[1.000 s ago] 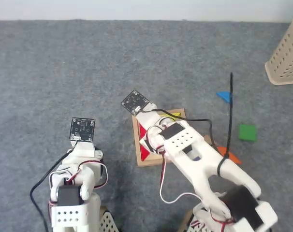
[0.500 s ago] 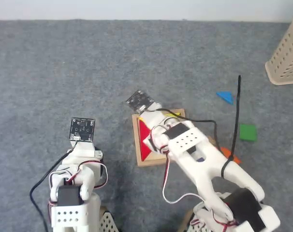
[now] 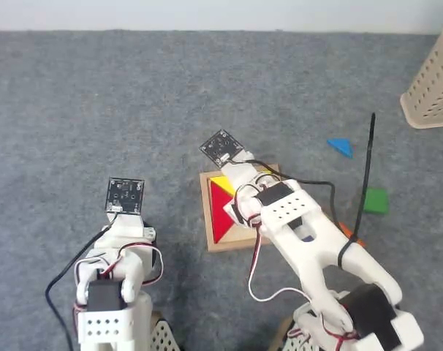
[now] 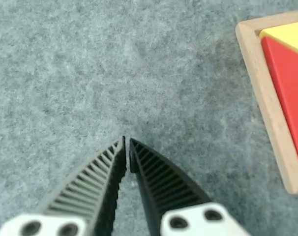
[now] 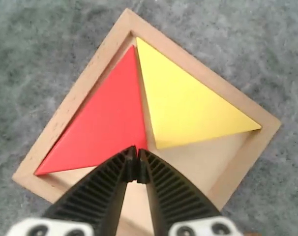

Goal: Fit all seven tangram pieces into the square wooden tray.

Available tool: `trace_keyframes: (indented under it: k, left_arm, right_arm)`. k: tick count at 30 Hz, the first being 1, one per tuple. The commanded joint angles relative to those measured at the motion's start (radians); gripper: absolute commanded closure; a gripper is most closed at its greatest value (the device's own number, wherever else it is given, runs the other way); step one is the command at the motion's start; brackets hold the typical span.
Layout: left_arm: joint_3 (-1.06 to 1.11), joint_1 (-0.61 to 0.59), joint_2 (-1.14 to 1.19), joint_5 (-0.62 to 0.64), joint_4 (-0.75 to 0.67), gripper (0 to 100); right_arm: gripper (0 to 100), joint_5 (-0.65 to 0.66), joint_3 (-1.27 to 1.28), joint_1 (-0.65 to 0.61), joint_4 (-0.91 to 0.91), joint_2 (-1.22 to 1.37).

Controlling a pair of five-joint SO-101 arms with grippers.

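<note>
**Two triangles seated, both hands pinched shut**

The right hand (image 5: 137,160) hangs over the square wooden tray (image 5: 65,110). Its fingers are closed and empty, with the tips above the spot where the red triangle (image 5: 107,123) meets the yellow triangle (image 5: 181,105). The left hand (image 4: 127,145), also closed on nothing, hangs over the grey tabletop (image 4: 90,73), with the tray off to its side. The blue triangle (image 3: 341,146) and green square (image 3: 374,199) lie well apart from both hands.

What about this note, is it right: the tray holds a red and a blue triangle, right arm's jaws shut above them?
Wrong colour: the right wrist view shows a yellow triangle, not blue, beside the red triangle in the tray, jaws of the right arm shut above them.
</note>
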Motion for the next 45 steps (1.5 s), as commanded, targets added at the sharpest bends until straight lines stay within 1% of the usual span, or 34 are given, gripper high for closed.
trace_keyframes:
  k: [1, 5, 7, 9, 13, 18, 21, 23, 29, 32, 33, 39, 45]
  left_arm:
    - [-0.005, -0.002, -0.006, 0.006, 0.006, 99]
    - [-0.005, -0.002, -0.006, 0.006, 0.006, 99]
    - [-0.005, -0.002, -0.006, 0.006, 0.006, 99]
    - [-0.005, -0.002, -0.006, 0.006, 0.006, 99]
    - [-0.005, -0.002, -0.006, 0.006, 0.006, 99]
    - [-0.005, -0.002, -0.006, 0.006, 0.006, 99]
    - [-0.005, -0.002, -0.006, 0.006, 0.006, 99]
    - [-0.005, -0.002, -0.006, 0.006, 0.006, 99]
    - [-0.005, -0.002, -0.006, 0.006, 0.006, 99]
    - [-0.005, -0.002, -0.006, 0.006, 0.006, 99]
    - [-0.005, -0.002, -0.006, 0.006, 0.006, 99]
    - [-0.005, -0.002, -0.006, 0.006, 0.006, 99]
    - [-0.005, -0.003, -0.006, 0.008, 0.006, 99]
  right_arm:
    - [98.9, 0.023, -0.031, 0.12, 0.048, -0.067]
    - [98.9, 0.037, -0.178, 0.231, 0.297, -0.065]
    - [98.9, 0.115, -0.245, 0.26, 0.433, -0.058]
    - [98.8, 0.195, -0.261, 0.28, 0.538, -0.064]
    - [98.8, 0.305, -0.238, 0.321, 0.668, -0.065]
    - [98.8, 0.42, -0.149, 0.423, 0.653, -0.067]
    - [98.8, 0.46, -0.107, 0.512, 0.591, -0.067]
    - [98.8, 0.483, -0.072, 0.547, 0.55, -0.062]
    - [98.8, 0.489, 0.043, 0.553, 0.378, -0.053]
    - [98.8, 0.488, 0.077, 0.553, 0.32, -0.053]
    - [98.8, 0.485, 0.081, 0.553, 0.306, -0.053]
    - [98.8, 0.351, 0.06, 0.552, 0.274, -0.067]
    - [98.8, 0.256, -0.135, 0.585, 0.42, -0.077]
